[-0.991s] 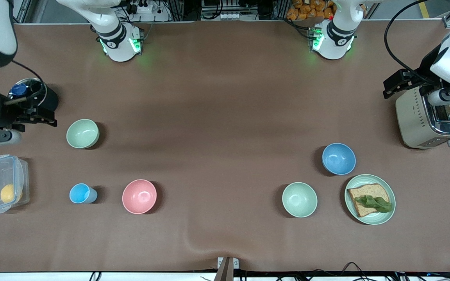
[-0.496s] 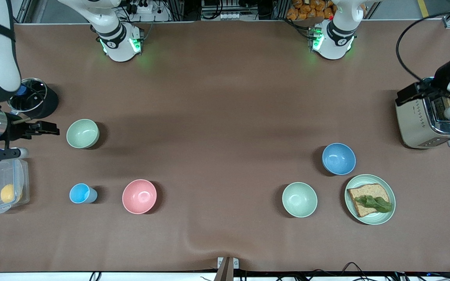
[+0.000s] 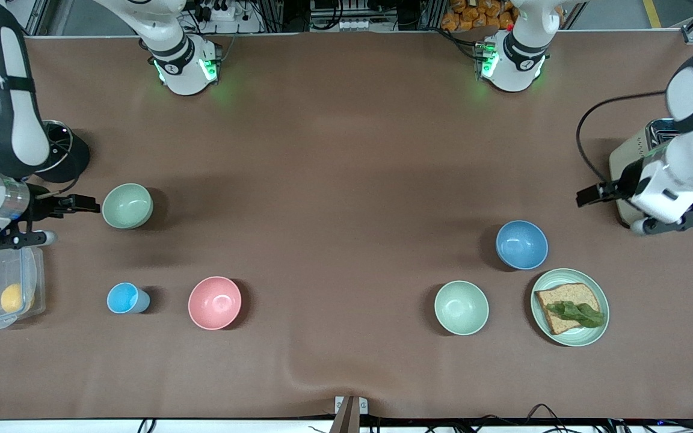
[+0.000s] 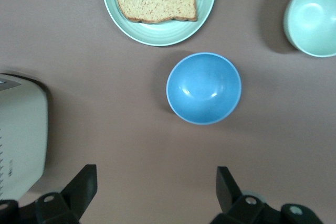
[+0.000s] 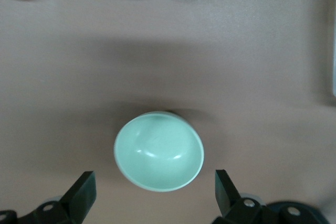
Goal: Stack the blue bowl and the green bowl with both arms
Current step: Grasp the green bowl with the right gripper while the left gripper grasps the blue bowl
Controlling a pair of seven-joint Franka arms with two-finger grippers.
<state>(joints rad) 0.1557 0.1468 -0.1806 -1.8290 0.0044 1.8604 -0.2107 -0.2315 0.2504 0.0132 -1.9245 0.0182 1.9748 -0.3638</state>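
You had the blue bowl sitting upright on the table toward the left arm's end, just beside the mint-green plate that carried a slice of bread with a lettuce leaf on it; the bowl lay farther from the front camera than the plate. The paler mint-green bowl stood near them, nearer the camera than the blue one. Your left gripper hung over bare table between the blue bowl and the toaster, fingers spread wide and holding nothing; in its wrist view the blue bowl lay apart from the fingertips.

The green bowl stood upright toward the right arm's end of the table, farther from the camera than the light-blue cup and the pink bowl. Your right gripper was just beside it, fingers wide and empty, and its wrist view showed the green bowl close to the two open fingers, not clearly touching either. A clear lidded box with a yellow fruit inside sat near the table's edge at that end, and a dark round container stood partly hidden by the right arm
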